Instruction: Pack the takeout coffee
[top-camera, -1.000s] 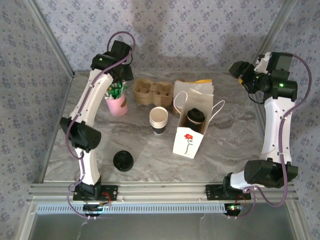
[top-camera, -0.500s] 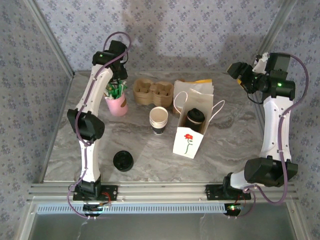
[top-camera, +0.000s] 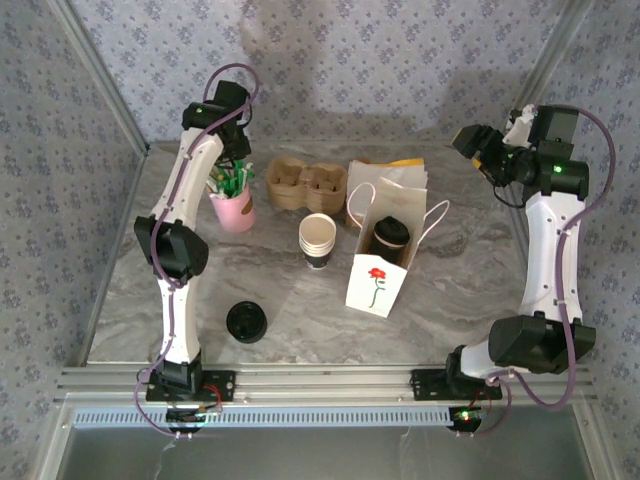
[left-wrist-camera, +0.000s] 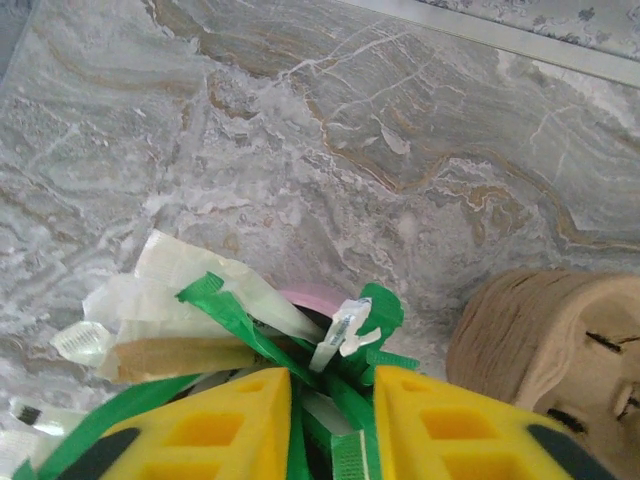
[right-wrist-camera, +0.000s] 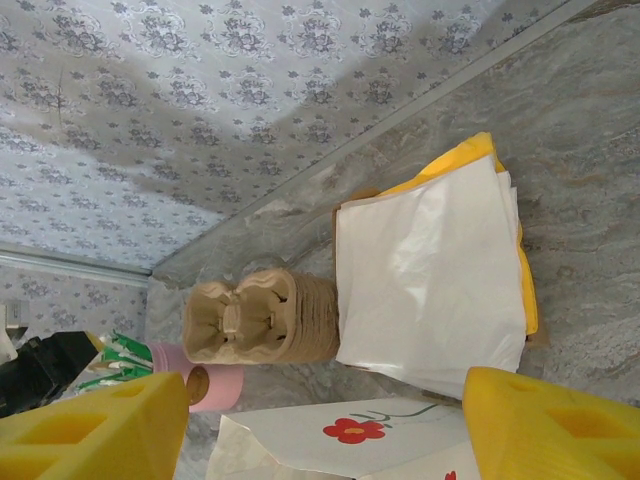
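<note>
Marble table (top-camera: 470, 290) open rightward; left gripper (left-wrist-camera: 332, 385) narrow astride green packets (left-wrist-camera: 225, 305), hold unclear; right gripper (right-wrist-camera: 328, 395) wide.

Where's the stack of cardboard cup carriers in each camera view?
Top external: the cardboard cup carriers sit toward the back, left of centre.
Left wrist: the carriers are at the lower right edge.
Right wrist: the carriers are left of centre.
Shared landmark: the pink cup beside them.
</note>
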